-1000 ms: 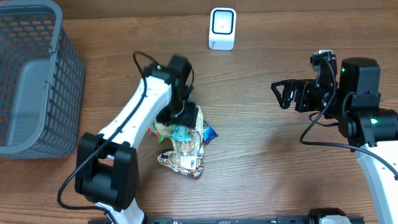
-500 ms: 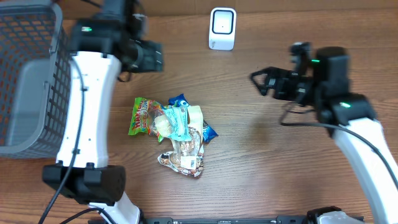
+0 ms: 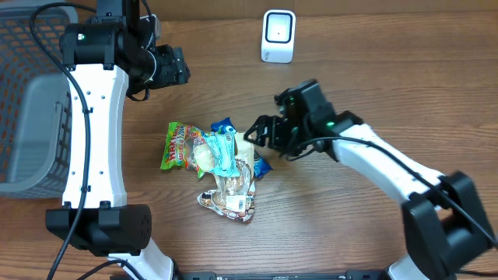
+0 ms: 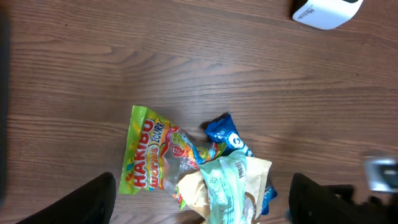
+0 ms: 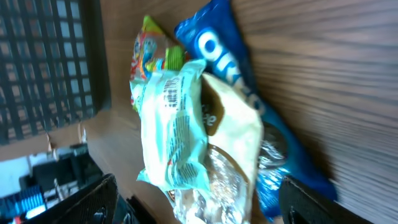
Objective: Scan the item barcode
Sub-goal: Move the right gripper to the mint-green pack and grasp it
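The right gripper (image 3: 261,132) hangs low over the table (image 3: 373,70) with its jaws spread wide and nothing between them, its fingertips just beside the near edge of the snack pile (image 3: 222,167), the goods awaiting scanning. Whether a finger touches the pile cannot be told. In the right wrist view a teal packet (image 5: 174,124) lies straight ahead of the dark fingers (image 5: 93,202), draped over a cream one, with a blue Oreo pack (image 5: 217,43) sticking out beyond and under them and a Haribo bag (image 4: 146,155) at the far side of the heap. The packets overlap so that most are only partly seen; a barcode shows on the teal packet, and another on the clear packet at the end of the pile nearest the robot, but much of the print is blurred. Beyond the pile from this gripper stands the grey basket (image 3: 85,85), cut off by the frame. The white scanner (image 3: 278,35) sits well apart at the back of the table, with nothing in front of it. The left gripper (image 3: 173,66) hovers high between basket and scanner, jaws likewise wide apart and empty, looking down on the pile.
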Robot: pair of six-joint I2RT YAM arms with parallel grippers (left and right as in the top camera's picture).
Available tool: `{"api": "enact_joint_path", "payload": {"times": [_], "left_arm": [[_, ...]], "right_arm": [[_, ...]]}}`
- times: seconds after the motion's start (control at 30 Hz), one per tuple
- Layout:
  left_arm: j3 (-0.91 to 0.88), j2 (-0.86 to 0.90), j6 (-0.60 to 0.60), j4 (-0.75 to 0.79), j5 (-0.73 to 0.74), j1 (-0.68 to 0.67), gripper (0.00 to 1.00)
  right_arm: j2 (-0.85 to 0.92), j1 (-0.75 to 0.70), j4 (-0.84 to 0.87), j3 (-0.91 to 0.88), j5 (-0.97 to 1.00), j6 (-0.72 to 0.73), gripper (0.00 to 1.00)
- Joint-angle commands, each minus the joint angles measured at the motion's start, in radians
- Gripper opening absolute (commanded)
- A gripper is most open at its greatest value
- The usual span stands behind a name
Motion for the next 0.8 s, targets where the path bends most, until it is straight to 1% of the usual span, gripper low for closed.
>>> {"api": "enact_joint_path", "payload": {"times": [0.0, 0.1, 0.23, 0.3, 0.47, 0.57, 0.67, 0.7, 0.77], "left_arm": [[0.009, 0.004, -0.01, 0.007, 0.015, -0.004, 0.8], [0.009, 0.004, -0.01, 0.009, 0.015, -0.004, 0.79], [0.009, 0.004, -0.01, 0.015, 0.015, -0.006, 0.79], [0.009, 0.004, -0.01, 0.015, 0.016, -0.006, 0.79], [0.009, 0.004, -0.01, 0.014, 0.015, -0.006, 0.79], [0.009, 0.004, -0.01, 0.014, 0.015, -0.006, 0.79], [0.009, 0.004, -0.01, 0.014, 0.015, -0.006, 0.79], [0.009, 0.004, -0.01, 0.014, 0.016, -0.007, 0.79], [0.009, 0.004, -0.01, 0.014, 0.018, -0.006, 0.79]], "right_arm": [[0.038, 0.039, 0.051, 0.026, -0.029, 0.012, 0.82], [0.049, 0.06, 0.106, 0.026, -0.006, 0.012, 0.8], [0.054, 0.093, 0.148, 0.026, 0.106, 0.032, 0.74], [0.06, 0.112, 0.164, 0.026, 0.127, 0.044, 0.72], [0.09, 0.159, 0.18, 0.026, 0.134, 0.057, 0.68], [0.119, 0.183, 0.164, 0.026, 0.133, 0.083, 0.68], [0.154, 0.199, 0.164, 0.026, 0.09, 0.102, 0.67], [0.166, 0.201, 0.171, 0.026, 0.075, 0.102, 0.65], [0.175, 0.201, 0.18, 0.026, 0.072, 0.106, 0.55]]}}
